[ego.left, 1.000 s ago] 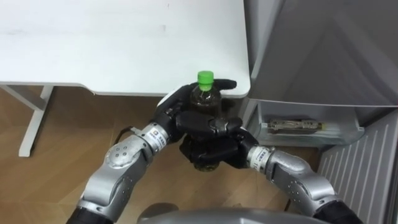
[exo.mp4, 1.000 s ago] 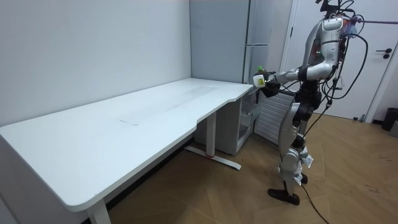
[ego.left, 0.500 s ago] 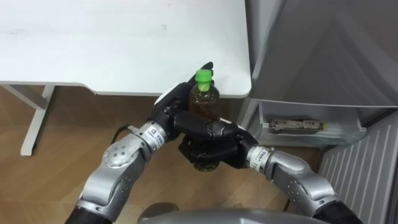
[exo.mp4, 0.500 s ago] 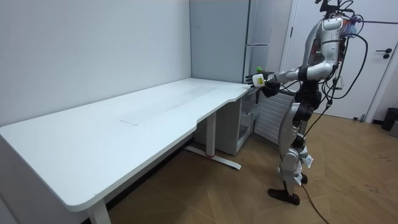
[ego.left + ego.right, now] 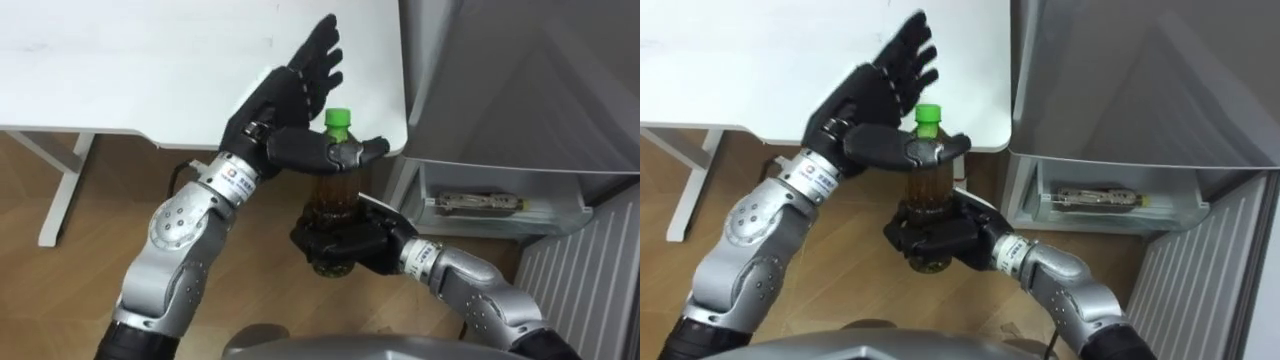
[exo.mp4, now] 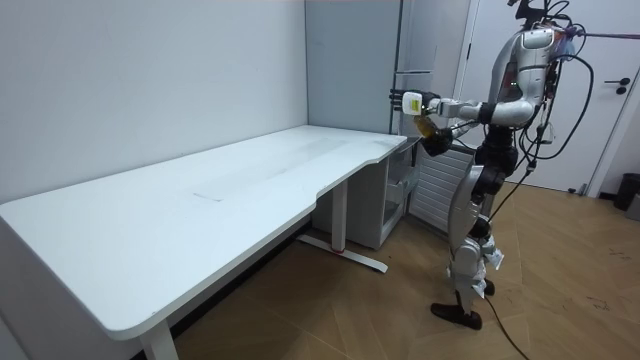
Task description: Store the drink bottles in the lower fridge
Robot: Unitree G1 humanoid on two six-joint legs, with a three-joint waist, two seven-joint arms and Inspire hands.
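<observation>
Robot stands at desk [image 6: 200, 190] end; bottle [image 6: 427, 123] held before fridge [image 6: 350, 70].

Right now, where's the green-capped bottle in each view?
Left eye view: bottle at centre, gripped from below by the right robot hand.
Right eye view: bottle just left of centre, same grip.
Room view: bottle upper right, held out before the robot's chest.
Shared landmark: the white desk corner beside the fridge.

bottle [image 5: 338, 192]: clear glossy plastic; cap [image 5: 339, 121] matt green plastic. table [image 5: 150, 60]: smooth matt white. floor [image 5: 60, 295]: wood-grain. fridge [image 5: 520, 90]: smooth matt grey. left hand [image 5: 285, 100], right hand [image 5: 345, 245]: matt black.
</observation>
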